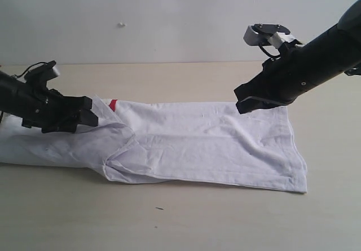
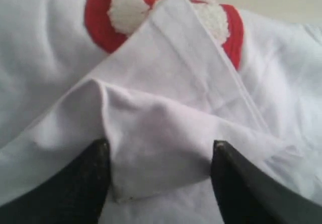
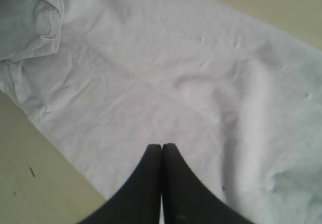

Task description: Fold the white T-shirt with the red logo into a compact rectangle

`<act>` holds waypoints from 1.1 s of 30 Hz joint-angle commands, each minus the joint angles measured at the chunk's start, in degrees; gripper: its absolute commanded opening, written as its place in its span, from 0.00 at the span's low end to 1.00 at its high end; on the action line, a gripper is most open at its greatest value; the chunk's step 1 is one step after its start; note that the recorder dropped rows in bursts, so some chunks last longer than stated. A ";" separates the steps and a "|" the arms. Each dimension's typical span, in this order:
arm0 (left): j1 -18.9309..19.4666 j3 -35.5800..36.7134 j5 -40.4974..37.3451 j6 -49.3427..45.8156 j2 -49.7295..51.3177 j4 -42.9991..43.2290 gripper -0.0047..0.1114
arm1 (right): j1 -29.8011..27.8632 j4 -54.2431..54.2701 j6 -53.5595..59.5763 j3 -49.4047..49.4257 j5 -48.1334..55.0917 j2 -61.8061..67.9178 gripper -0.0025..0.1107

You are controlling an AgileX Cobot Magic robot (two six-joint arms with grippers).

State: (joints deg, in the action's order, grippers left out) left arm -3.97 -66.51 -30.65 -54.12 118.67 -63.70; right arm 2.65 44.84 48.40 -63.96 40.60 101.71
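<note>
The white T-shirt lies flat and wrinkled across the table, folded into a long band. Only a small strip of the red logo peeks out near the shirt's left part. In the left wrist view the red logo with its fluffy white letters shows behind a folded flap of the T-shirt. My left gripper is open, its jaws wide apart on either side of that raised fold. My right gripper is shut and empty, hovering over the shirt's far right edge.
The beige table stretches in front of the shirt, with a small dark speck on it. A pale wall rises behind the table. Both dark arms reach in from the sides.
</note>
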 commanded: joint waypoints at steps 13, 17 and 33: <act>-0.10 0.31 -4.15 -21.07 -0.02 -26.60 0.54 | 0.06 0.58 0.56 0.12 0.28 -0.30 0.02; -0.10 0.31 -3.81 -27.11 -0.02 -34.62 0.54 | 0.06 0.56 0.56 0.12 0.06 -0.30 0.02; 5.53 0.96 10.23 -6.18 -3.59 0.25 0.58 | 0.06 0.56 1.31 0.12 -0.91 -0.30 0.02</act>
State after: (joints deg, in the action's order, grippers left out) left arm -0.11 -66.29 -24.52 -71.77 116.02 -75.93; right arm 2.65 45.08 48.92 -63.96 40.12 101.71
